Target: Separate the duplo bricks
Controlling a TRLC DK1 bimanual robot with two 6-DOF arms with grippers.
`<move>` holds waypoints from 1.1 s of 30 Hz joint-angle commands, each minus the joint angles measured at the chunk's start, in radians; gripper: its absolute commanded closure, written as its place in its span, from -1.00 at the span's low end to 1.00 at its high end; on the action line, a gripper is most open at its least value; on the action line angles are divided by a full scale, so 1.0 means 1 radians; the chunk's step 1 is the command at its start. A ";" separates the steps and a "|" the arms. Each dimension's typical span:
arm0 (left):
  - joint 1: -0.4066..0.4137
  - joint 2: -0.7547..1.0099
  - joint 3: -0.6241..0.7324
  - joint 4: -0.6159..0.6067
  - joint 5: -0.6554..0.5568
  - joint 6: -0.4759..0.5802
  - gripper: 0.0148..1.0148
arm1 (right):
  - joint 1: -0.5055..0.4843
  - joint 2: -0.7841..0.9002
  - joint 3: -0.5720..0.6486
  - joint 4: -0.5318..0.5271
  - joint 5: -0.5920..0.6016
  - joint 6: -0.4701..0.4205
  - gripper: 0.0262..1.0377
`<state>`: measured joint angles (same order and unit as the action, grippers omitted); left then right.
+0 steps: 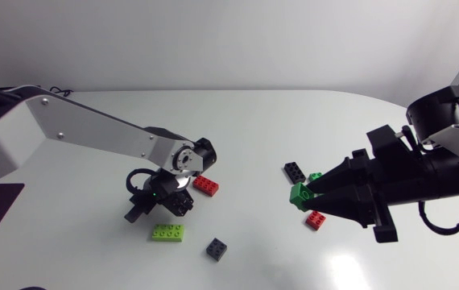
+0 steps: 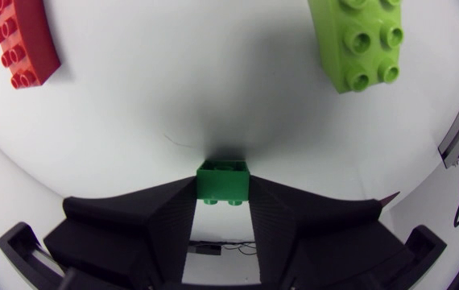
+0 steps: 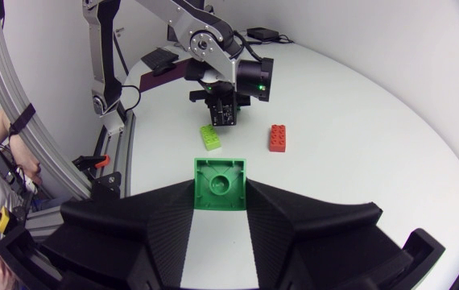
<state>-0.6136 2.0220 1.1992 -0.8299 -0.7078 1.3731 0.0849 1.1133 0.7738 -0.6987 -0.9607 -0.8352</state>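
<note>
My left gripper (image 2: 223, 193) points down at the table and is shut on a small green brick (image 2: 223, 180), which touches the surface. In the head view this gripper (image 1: 159, 203) hides that brick. A red brick (image 2: 23, 40) and a lime brick (image 2: 358, 40) lie ahead of it on either side. My right gripper (image 3: 220, 193) is shut on another green brick (image 3: 220, 182), whose hollow underside faces the camera. In the head view it (image 1: 311, 193) holds this brick (image 1: 299, 196) well above the table at right centre.
Near the right gripper lie a black brick (image 1: 295, 171), a small green brick (image 1: 316, 176) and a small red brick (image 1: 316, 219). A red brick (image 1: 206, 185), a lime brick (image 1: 168, 232) and a dark brick (image 1: 217, 249) lie around the left gripper.
</note>
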 commanded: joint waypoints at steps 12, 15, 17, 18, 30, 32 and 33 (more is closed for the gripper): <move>-0.044 0.030 0.005 0.018 0.113 -0.039 -0.69 | 0.004 -0.012 -0.021 -0.019 -0.001 -0.019 0.54; -0.048 -0.025 0.102 0.006 0.226 -0.046 -0.72 | 0.003 -0.029 -0.011 -0.030 -0.009 -0.018 0.54; -0.046 -0.091 0.214 -0.072 0.416 -0.088 -0.75 | -0.005 -0.036 -0.004 -0.047 -0.033 -0.016 0.54; -0.040 -0.115 0.260 -0.095 0.513 -0.111 -0.75 | -0.007 -0.038 0.001 -0.061 -0.050 -0.016 0.54; 0.035 -0.282 0.323 -0.107 1.294 -0.342 -0.74 | -0.045 -0.001 0.062 -0.067 -0.199 0.038 0.54; 0.052 -0.282 0.344 -0.106 1.420 -0.393 -0.74 | -0.062 0.005 0.076 -0.059 -0.230 0.067 0.54; 0.058 -0.282 0.349 -0.106 1.479 -0.410 -0.74 | -0.074 0.010 0.087 -0.055 -0.248 0.082 0.54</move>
<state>-0.5735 1.7596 1.5078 -0.9276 0.7055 1.0252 0.0284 1.1038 0.8288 -0.7555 -1.1820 -0.7895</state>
